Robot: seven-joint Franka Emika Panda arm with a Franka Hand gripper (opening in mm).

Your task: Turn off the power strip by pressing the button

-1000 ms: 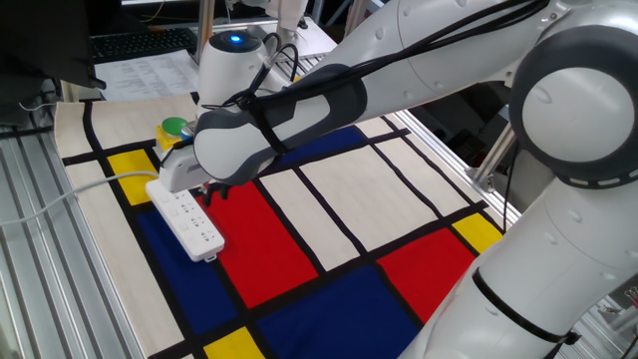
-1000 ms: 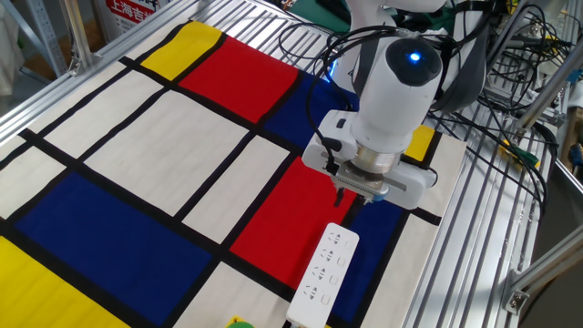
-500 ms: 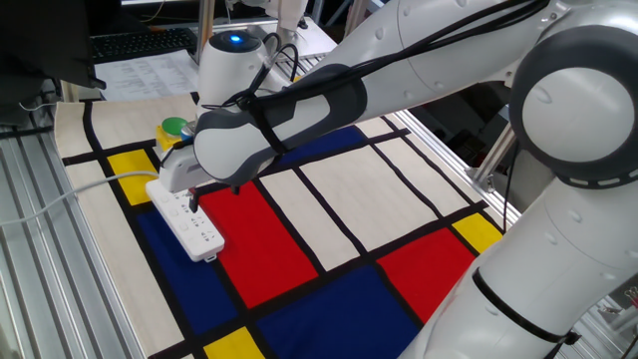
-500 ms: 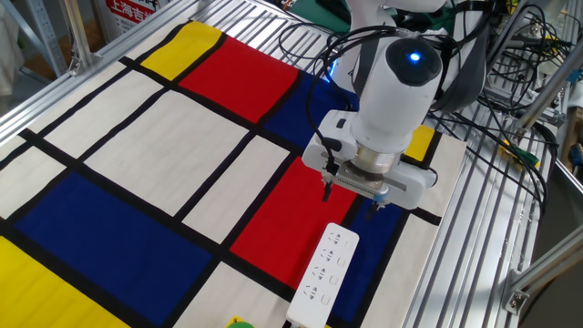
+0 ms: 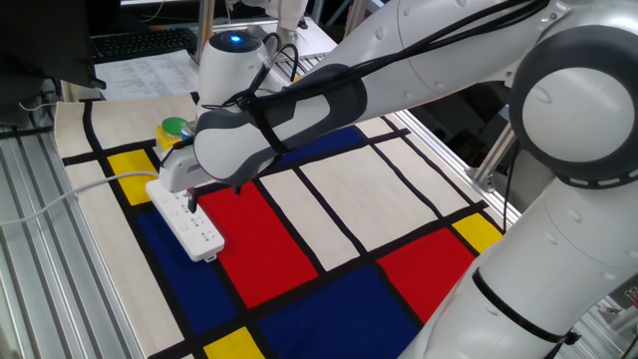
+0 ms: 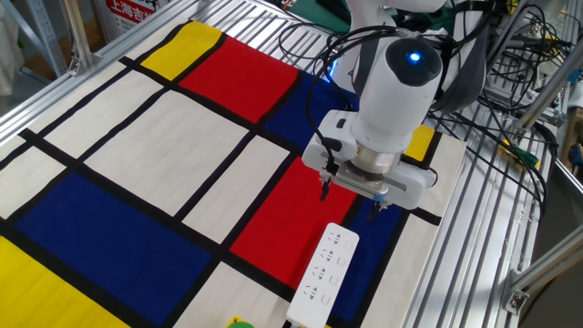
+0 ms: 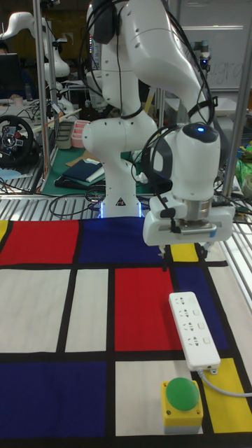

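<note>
My gripper [image 6: 354,200] hangs with its fingers spread wide. A second ago they were together, and they are still opening. I judge that spread fingers offer no single pressing tip. The strip [image 6: 326,266] lies just below and ahead of the fingertips, untouched. I cannot make out its button. The green button [image 7: 182,392] stands past the strip's far end. The mat [image 6: 137,137] ends close on one side of me and lies open on the other.

Two raised side views from opposite sides, low tall view facing the arm, all sharing the power strip [image 7: 194,329]
</note>
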